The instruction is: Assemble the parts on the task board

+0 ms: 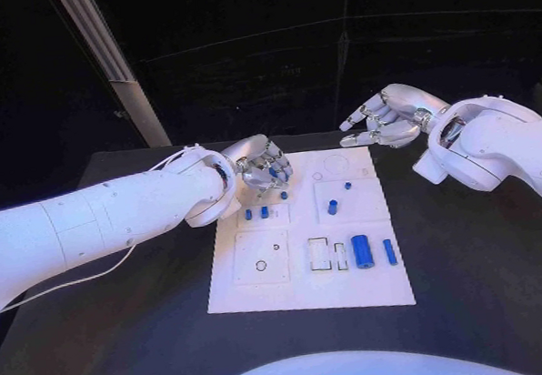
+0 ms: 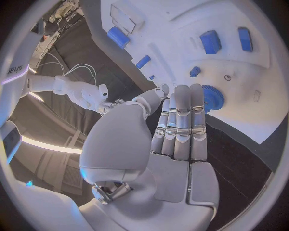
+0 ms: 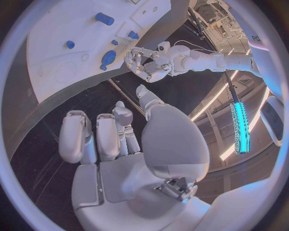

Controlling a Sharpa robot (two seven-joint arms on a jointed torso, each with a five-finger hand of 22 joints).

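The flat white rectangular task board (image 1: 311,284) lies in the middle of the black bench (image 1: 494,290), its recesses turned up so that you can reach each one from above. Small blue plastic parts are spread over it: a large blue cylinder (image 1: 362,251) and a slim blue bar (image 1: 389,251) lie near the front edge, short blue pegs (image 1: 256,213) stand toward the left, and one blue peg (image 1: 333,206) sits mid-board. At the far left corner a round blue toothed gear (image 2: 211,97) rests on the board just beyond the fingertips (image 2: 183,91) of the left hand (image 1: 259,164); whether they touch it you cannot tell. The right hand (image 1: 388,115) hovers past the far right corner, fingers loosely curled and apart, holding nothing, probably kept clear of the working side.
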